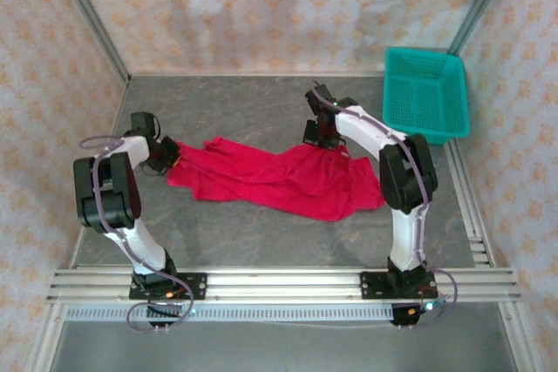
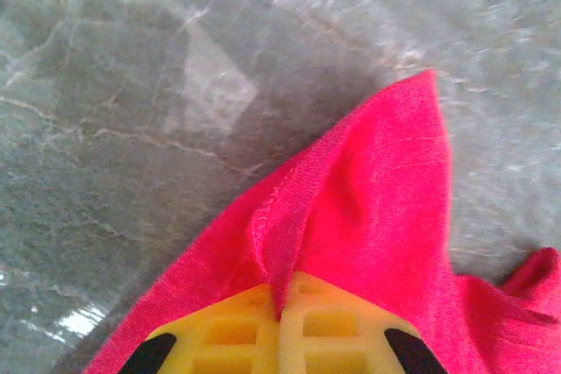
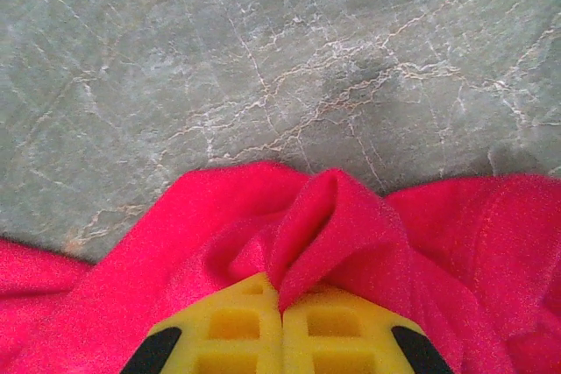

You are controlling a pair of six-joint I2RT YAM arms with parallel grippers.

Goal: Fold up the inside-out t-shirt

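A grey, marble-veined tabletop (image 1: pixel 261 111) fills the middle of the frame, walled at left, back and right by pale panels (image 1: pixel 261 6) printed with small orange motifs. Silver metal rails (image 1: pixel 288 280) cross the lower edge; the light is soft and even.

One high view, two close.
Top camera overlooks the table (image 1: pixel 261 111); both wrist cameras face the shirt (image 1: pixel 279 180) closely, shared by all.

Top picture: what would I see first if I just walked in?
The bright red t-shirt jumps out, crumpled across the middle of the grey table. The left arm and right arm each pinch a fold of it in shut yellow jaws, one at each end. A teal basket sits at the far right corner.
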